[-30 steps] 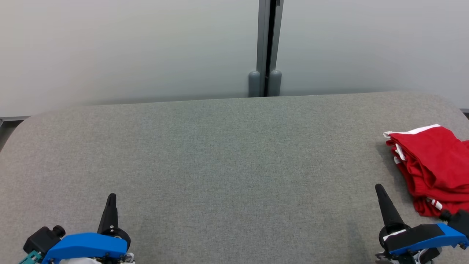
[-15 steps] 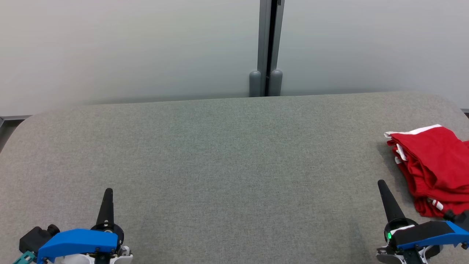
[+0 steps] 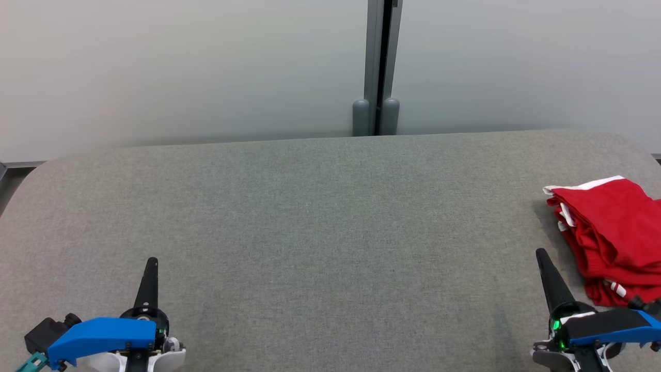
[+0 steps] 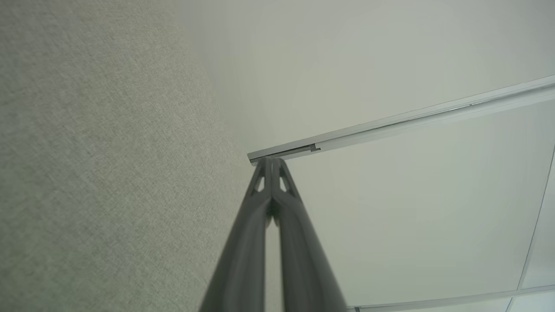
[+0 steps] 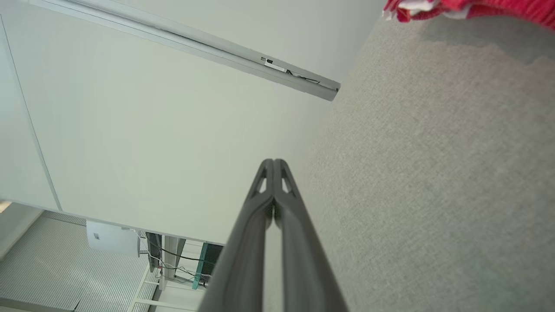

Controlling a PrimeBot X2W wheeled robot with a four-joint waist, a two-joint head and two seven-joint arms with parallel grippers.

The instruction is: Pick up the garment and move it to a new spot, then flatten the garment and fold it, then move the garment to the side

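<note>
Looking down from the head, we see the left hand (image 3: pixel 151 262) and the right hand (image 3: pixel 541 253) low at either corner over the grey counter (image 3: pixel 330 222). Each has its two dark fingers pressed together into a single spike with nothing between them. Over the last second both spikes have crept a little further up the view, and a green light (image 3: pixel 556 325) now glows at the base of the right hand. The grey post (image 3: pixel 381 62) behind has slid slightly to the right, so part of that shift belongs to the camera. The red garment (image 3: pixel 614 222) with its white trim lies folded in a compact stack at the counter's far right edge, near the right hand but not touching it, and it has not budged.

From the left wrist we look along closed fingers at the counter and a pale wall (image 4: pixel 390 65).

From the right wrist the fingers are likewise closed and empty. A strip of the garment (image 5: pixel 477 6) shows at the top edge, well clear of the tips.

We judge the fold and the move aside done, and the arms merely settling toward rest.
</note>
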